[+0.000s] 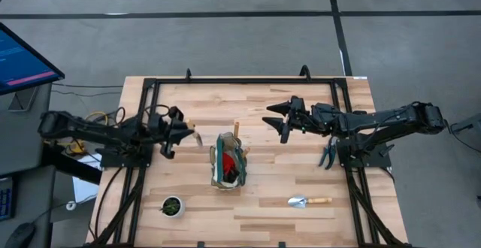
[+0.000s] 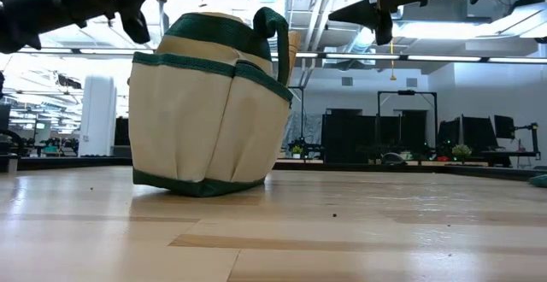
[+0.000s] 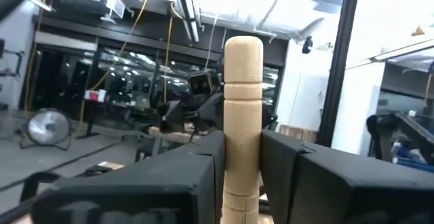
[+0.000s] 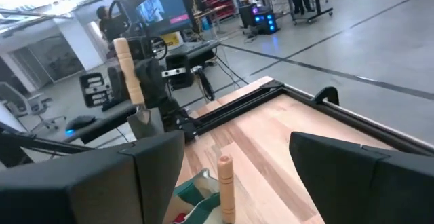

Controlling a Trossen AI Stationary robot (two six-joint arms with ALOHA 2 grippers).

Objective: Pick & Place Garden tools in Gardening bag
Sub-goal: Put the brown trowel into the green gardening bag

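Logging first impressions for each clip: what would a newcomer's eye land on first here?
Probably the gardening bag at the table's middle, a red item and a wooden handle poking out of it. Next, the left gripper just left of the bag, shut on a wooden-handled tool in the air. The right gripper hangs open on the bag's far right side, and a trowel lies on the table's near right part.

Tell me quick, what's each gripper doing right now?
Left gripper: shut on a wooden-handled garden tool, left of the gardening bag.
Right gripper: open, holding nothing.
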